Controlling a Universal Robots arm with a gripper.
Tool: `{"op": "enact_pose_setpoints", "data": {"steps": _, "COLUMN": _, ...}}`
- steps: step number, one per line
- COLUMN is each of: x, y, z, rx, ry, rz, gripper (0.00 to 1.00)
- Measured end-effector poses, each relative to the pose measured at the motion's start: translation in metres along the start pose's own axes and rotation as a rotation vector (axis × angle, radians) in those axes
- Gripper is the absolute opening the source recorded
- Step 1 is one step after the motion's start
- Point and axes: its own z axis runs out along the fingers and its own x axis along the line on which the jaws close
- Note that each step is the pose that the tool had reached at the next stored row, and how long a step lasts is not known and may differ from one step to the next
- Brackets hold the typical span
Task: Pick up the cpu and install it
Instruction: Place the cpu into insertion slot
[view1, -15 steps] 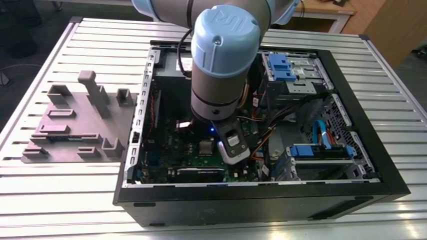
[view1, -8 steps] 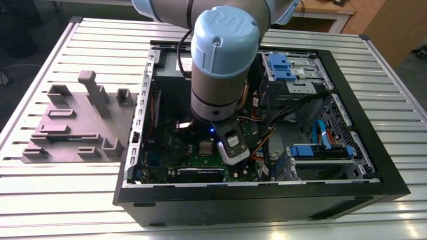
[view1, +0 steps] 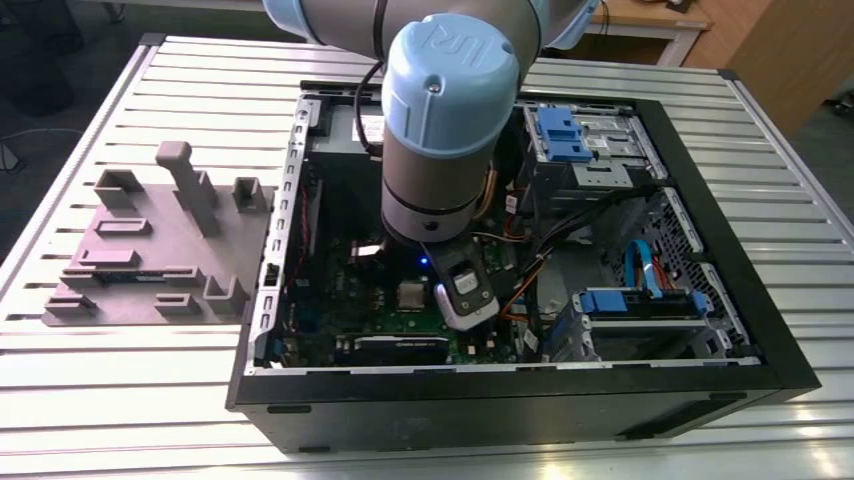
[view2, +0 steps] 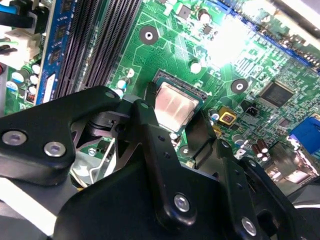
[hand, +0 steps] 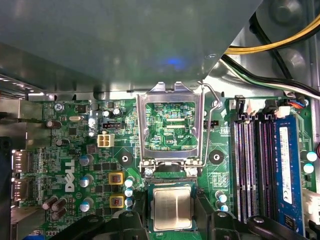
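1. At the exterior view's left, a grey plate (view1: 147, 250) with upright grey holders lies on the table (view1: 134, 390); the table is made of pale metal slats, and dark floor shows behind it.
2. In the middle, an open black computer case (view1: 507, 410) lies on the table with its open side up; the arm (view1: 447, 120), grey with a light blue cap, hangs down into it over the green motherboard (view1: 400, 300).
3. The cpu (hand: 172, 210) lies flat in its socket on the motherboard, metal top upward; it is square, so no axis is the longer one; its edges run parallel to the socket's edges and to the dark memory slots (hand: 250, 165).
4. Its top is a silvery-grey, dull metal lid with a narrow green border around it; in the second wrist view the lid (view2: 176, 100) looks pale and bright under the light.
5. The black pincer (hand: 172, 202) straddles the cpu in both wrist views (view2: 171, 111); whether it clamps the cpu or stands loose of it, I cannot tell.
6. Just beside the socket a silver metal frame (hand: 140, 127) stands hinged open; the green board is seen through its window.
7. At the exterior view's right, blue brackets (view1: 574, 135) and bundled cables (view1: 561, 225) sit inside the case; wooden furniture (view1: 747, 30) stands behind the table.
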Motion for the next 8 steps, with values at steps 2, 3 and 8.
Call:
{"op": "enact_pose_setpoints", "data": {"steps": 2, "x": 0.0, "y": 0.0, "z": -0.0001, "rx": 0.0002, "ry": 0.0001, "rz": 0.0, "gripper": 0.51}}
{"op": "enact_pose_setpoints", "data": {"steps": 3, "x": 0.0, "y": 0.0, "z": -0.0001, "rx": 0.0002, "ry": 0.0001, "rz": 0.0, "gripper": 0.51}}
{"op": "enact_pose_setpoints", "data": {"steps": 8, "x": 0.0, "y": 0.0001, "z": -0.0006, "rx": 0.0001, "ry": 0.0, "rz": 0.0, "gripper": 0.51}}
